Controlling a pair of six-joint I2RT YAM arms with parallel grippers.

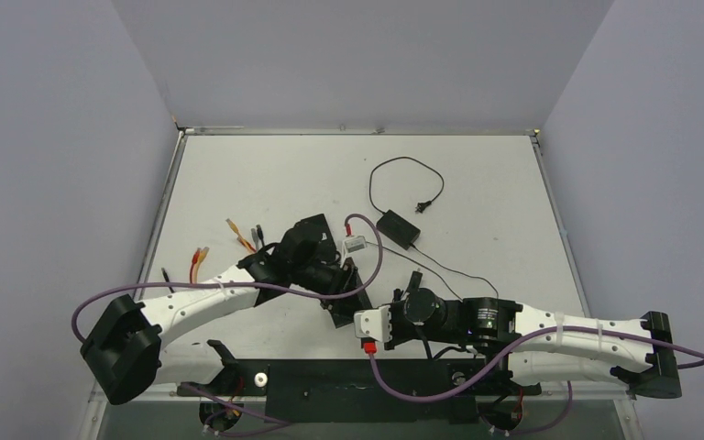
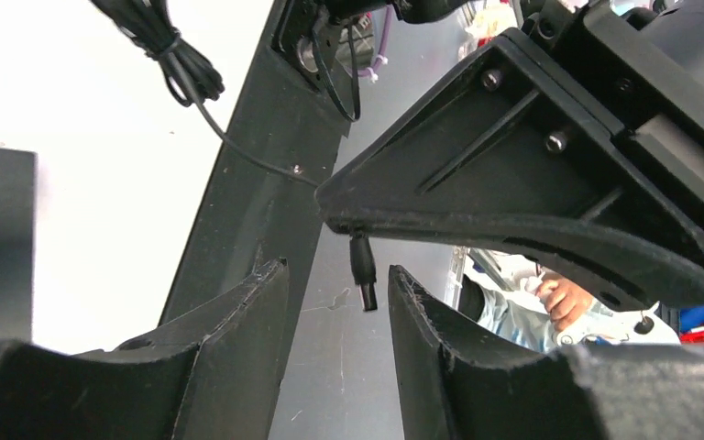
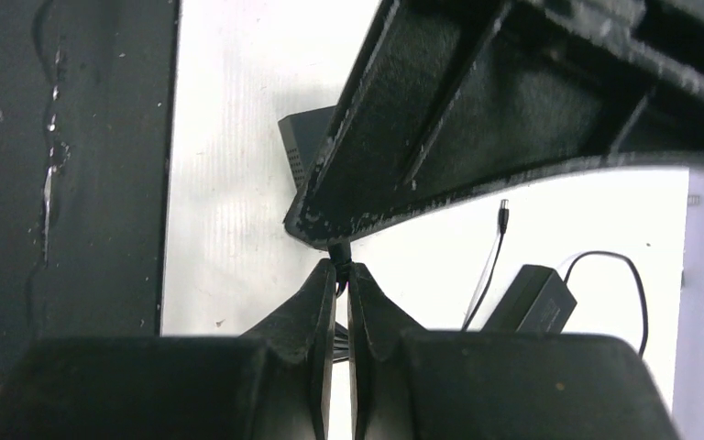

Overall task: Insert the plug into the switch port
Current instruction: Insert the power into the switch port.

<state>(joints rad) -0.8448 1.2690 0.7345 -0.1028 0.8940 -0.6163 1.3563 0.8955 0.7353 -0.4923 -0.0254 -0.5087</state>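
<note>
Grippers meet low over the near middle of the white table (image 1: 477, 174). The right gripper (image 3: 337, 270) is clamped on the upper end of a small black plug (image 2: 363, 275), which hangs tip-down between the parted fingers of the left gripper (image 2: 337, 270). Beyond lies a black power adapter (image 1: 397, 229) with its looped cord, and farther left, orange cables (image 1: 236, 235).

Pretty clearly a robotics lab test cell: white table (image 1: 266, 174) boxed in by plain grey walls (image 1: 357, 55) at 9, 12 and 3 o'clock, left arm (image 1: 192, 307) and right arm (image 1: 550, 332) bolted on at 6 o'clock, loose orange cables (image 1: 200, 262) lying toward 9 o'clock.
</note>
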